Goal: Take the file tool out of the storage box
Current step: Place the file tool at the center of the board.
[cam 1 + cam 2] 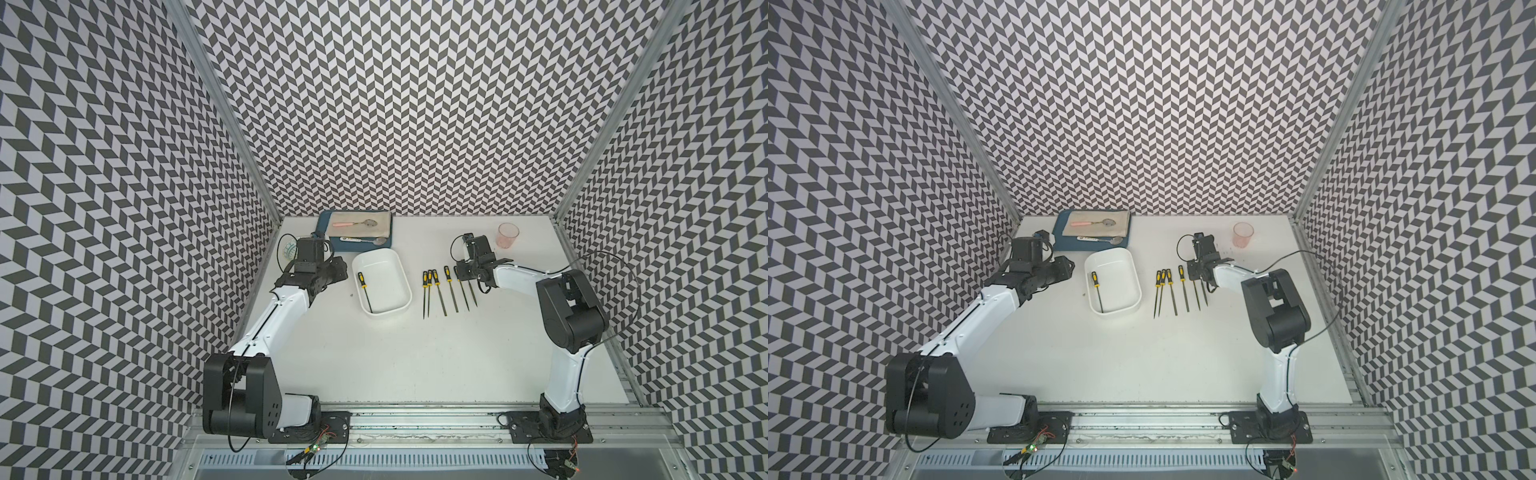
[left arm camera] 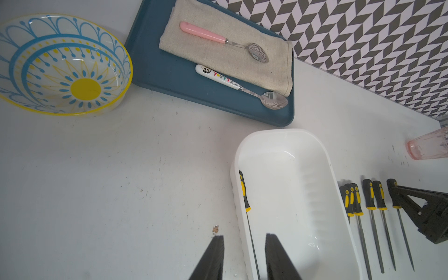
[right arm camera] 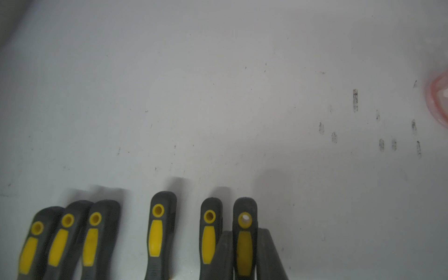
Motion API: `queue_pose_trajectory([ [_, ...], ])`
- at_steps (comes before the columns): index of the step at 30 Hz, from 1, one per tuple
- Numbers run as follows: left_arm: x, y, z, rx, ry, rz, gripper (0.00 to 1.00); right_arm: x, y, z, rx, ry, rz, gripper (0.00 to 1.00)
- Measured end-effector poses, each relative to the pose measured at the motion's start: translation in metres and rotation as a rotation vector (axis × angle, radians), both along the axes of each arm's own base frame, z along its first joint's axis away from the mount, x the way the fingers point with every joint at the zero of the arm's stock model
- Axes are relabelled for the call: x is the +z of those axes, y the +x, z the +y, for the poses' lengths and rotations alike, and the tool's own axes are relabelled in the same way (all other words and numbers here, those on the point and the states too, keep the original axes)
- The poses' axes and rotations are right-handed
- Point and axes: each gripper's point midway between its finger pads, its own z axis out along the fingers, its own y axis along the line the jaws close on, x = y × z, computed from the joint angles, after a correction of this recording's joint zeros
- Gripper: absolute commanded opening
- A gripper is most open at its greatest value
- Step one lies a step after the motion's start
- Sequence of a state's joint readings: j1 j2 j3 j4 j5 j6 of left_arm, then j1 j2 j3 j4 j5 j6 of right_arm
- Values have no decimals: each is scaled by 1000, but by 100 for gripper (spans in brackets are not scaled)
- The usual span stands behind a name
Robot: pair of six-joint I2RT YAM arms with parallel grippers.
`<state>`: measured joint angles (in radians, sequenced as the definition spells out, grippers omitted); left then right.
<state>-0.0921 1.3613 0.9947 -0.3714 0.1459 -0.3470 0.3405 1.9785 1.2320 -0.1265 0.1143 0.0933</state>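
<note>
Right gripper (image 3: 244, 232) clasps the three-o'clock-most file (image 3: 245, 252) by its rubbery handle; left gripper (image 2: 244, 236), parted and empty, sits at nine o'clock of the smooth, rounded storage box (image 2: 283, 132).

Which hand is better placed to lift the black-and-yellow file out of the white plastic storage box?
Left. The left hand is open beside the shallow white plastic storage box, nearest the black-and-yellow file inside. The right hand is closed on another file outside it.

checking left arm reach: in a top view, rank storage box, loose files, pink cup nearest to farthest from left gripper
1. storage box, right beside the left gripper
2. loose files, on the box's far side
3. pink cup, far back corner
</note>
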Motion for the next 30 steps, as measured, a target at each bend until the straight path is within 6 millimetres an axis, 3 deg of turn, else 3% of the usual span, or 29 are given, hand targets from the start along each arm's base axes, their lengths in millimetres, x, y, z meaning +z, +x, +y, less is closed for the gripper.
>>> queue_pose_trajectory([
  [17, 0, 0, 0, -5, 9, -2, 34, -6, 13, 0, -7, 1, 4, 0],
  [30, 0, 0, 0, -7, 12, -1, 34, -13, 11, 0, -7, -5, 23, 0],
])
